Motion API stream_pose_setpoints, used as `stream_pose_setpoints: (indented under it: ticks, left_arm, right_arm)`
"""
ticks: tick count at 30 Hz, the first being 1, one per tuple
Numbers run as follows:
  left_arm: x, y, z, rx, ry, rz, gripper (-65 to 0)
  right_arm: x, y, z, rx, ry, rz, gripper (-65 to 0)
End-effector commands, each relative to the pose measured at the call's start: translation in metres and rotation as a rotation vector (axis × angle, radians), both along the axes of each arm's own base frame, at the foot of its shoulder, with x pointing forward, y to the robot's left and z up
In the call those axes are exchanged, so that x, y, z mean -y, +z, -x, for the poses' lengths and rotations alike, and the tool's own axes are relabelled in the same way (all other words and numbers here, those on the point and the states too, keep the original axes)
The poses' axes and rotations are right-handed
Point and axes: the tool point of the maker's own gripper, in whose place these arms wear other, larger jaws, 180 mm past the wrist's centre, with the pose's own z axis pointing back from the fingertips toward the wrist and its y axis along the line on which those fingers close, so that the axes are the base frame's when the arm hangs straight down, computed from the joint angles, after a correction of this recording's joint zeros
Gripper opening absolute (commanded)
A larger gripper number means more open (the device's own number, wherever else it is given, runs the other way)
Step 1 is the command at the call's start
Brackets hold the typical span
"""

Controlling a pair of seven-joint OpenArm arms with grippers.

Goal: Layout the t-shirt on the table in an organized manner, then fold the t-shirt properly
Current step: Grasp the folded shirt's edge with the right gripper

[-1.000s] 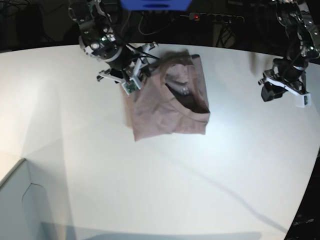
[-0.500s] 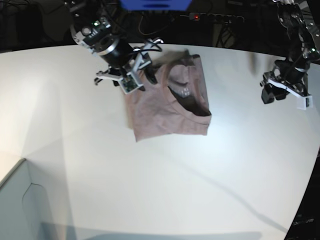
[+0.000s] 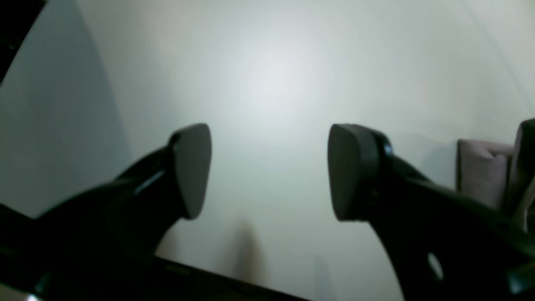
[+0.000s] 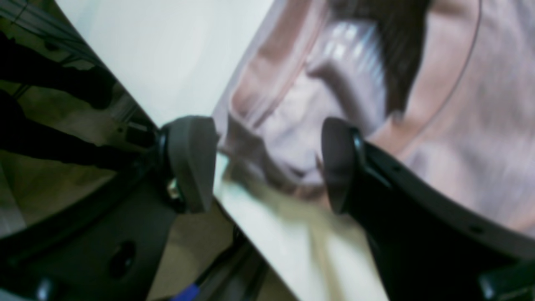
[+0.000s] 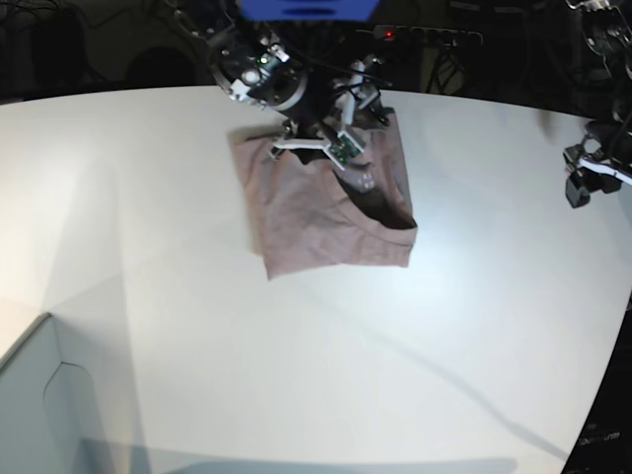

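Hovering over the surface's [image 5: 148, 296] far edge, the open right gripper [image 4: 267, 163] faced floppy, light t-shirt [image 5: 326, 202]; its thick collar looked grabbable.

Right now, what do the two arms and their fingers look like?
Both arms are black. The right gripper has two curved black fingers with flat grey oval pads, and in the base view white brackets and a small green board sit at its wrist. The left gripper has the same black fingers and grey pads.

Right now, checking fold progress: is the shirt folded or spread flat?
Neither: the shirt lies bunched and rumpled on the table, collar showing along its right side.
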Motion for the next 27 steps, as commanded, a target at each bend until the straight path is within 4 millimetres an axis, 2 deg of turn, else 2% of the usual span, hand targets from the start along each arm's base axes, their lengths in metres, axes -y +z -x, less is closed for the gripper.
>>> stream_pose_setpoints:
  ticks: [1,4,10,13,17,20,27]
  left_arm:
    - [-0.005,0.014,-0.007,0.046,-0.006,-0.022,-22.7]
    - [-0.005,0.015,-0.008,0.049,-0.005,-0.022,-22.7]
    - [-0.005,0.015,-0.008,0.052,-0.004,-0.023,-22.7]
    - [-0.005,0.015,-0.008,0.051,-0.006,-0.023,-22.7]
    - [-0.005,0.015,-0.008,0.053,-0.005,-0.023,-22.7]
    - [-0.005,0.015,-0.008,0.053,-0.005,-0.023,-22.7]
    - [-0.005,0.015,-0.008,0.053,-0.005,-0.023,-22.7]
  right_arm:
    - [-0.009,0.007,-0.003,0.013,0.002,-0.033,-25.0]
    - [-0.012,0.000,-0.005,0.008,0.024,-0.019,-25.1]
    - [-0.019,0.002,0.000,0.010,0.051,-0.024,-26.4]
    - [-0.023,0.004,0.000,0.010,0.050,-0.035,-34.4]
    - [-0.027,0.006,-0.001,0.008,0.048,-0.041,-54.0]
    - [-0.027,0.005,0.001,0.003,0.048,-0.040,-65.0]
    - [-0.028,0.005,0.006,-0.005,0.049,-0.044,-65.0]
